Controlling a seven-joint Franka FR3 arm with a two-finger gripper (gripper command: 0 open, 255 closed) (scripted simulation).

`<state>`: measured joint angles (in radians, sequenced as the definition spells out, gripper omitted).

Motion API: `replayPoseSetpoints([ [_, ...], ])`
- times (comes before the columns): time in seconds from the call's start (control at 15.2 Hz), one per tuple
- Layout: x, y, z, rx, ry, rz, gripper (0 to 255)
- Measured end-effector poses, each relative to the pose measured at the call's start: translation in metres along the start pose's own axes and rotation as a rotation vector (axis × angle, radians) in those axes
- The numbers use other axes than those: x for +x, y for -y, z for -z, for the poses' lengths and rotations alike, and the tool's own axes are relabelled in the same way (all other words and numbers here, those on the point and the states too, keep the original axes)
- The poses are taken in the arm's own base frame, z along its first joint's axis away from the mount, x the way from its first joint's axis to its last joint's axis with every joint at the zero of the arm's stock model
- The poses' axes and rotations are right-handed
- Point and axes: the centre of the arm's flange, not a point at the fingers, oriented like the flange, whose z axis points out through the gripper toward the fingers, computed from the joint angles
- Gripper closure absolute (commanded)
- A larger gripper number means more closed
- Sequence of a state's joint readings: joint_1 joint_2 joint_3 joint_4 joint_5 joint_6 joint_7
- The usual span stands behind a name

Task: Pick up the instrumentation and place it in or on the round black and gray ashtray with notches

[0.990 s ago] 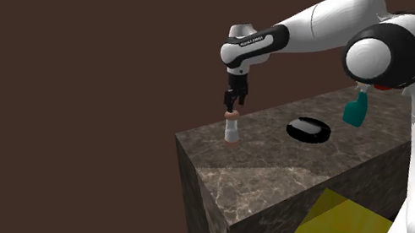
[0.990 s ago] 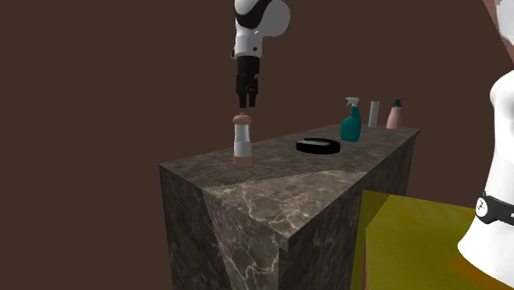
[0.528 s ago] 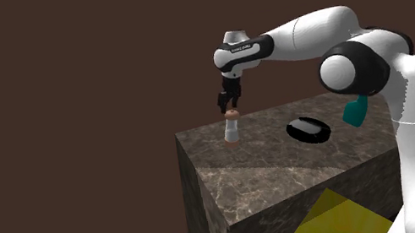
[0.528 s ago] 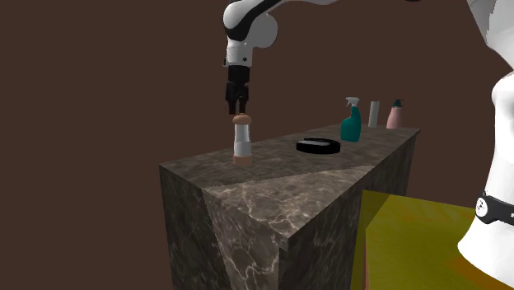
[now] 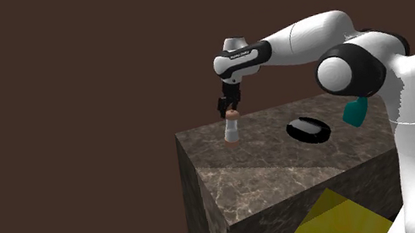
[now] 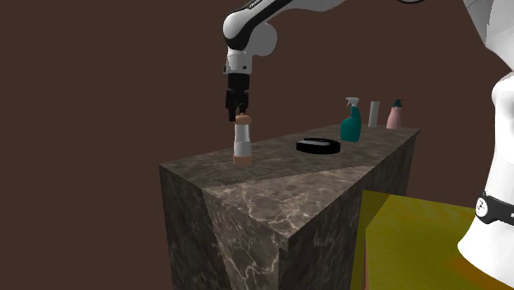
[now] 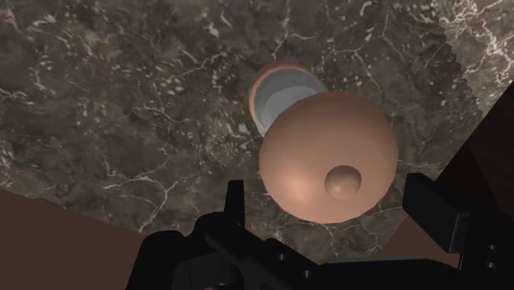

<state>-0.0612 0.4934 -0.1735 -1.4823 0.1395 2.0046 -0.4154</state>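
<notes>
Over the last second I've brought the gripper (image 6: 238,111) down, and it has come about as far to the left as down, to the instrument (image 6: 242,140). That is a small upright piece with a rounded tan cap (image 6: 242,120), a pale grey body and a tan foot, and it stands where it stood, upright on the dark marbled counter (image 6: 272,185). A second ago there was clear air between fingertips and cap. Now, in the second exterior view, the tips sit right at the cap's crown. From the wrist camera the fingers (image 7: 235,206) are spread wide, one on either side of the dome, and the instrument (image 7: 325,156) is straight ahead of them and roughly centred in the gap. I see a sliver of space on each side, so nothing is pinched yet and nothing has been knocked. The instrument has not shifted or tilted. To my eye the approach is lined up and the grasp is the next step, though I'd want to sink a little further so the pads close on the body rather than on that slippery-looking dome, which could squirt out. The ashtray (image 6: 319,147), a flat round black dish, lies on the same counter well off to one side of the fingers, so a lift and a sideways carry will follow once I have a hold.
</notes>
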Motion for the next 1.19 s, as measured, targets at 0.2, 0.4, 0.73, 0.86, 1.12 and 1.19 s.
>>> replayPoseSetpoints([
  [0.2, 0.000, 0.000, 0.000, 0.000, 0.000, 0.000, 255],
  [0.4, 0.000, 0.000, 0.000, 0.000, -0.001, 0.000, 255],
  [0.73, 0.000, 0.000, 0.000, 0.000, -0.002, 0.000, 255],
  [0.86, 0.000, 0.000, 0.000, 0.000, -0.002, 0.000, 255],
  [1.12, 0.001, 0.000, 0.015, 0.000, 0.000, 0.000, 255],
  [1.19, 0.001, 0.000, 0.020, 0.000, 0.000, 0.000, 255],
])
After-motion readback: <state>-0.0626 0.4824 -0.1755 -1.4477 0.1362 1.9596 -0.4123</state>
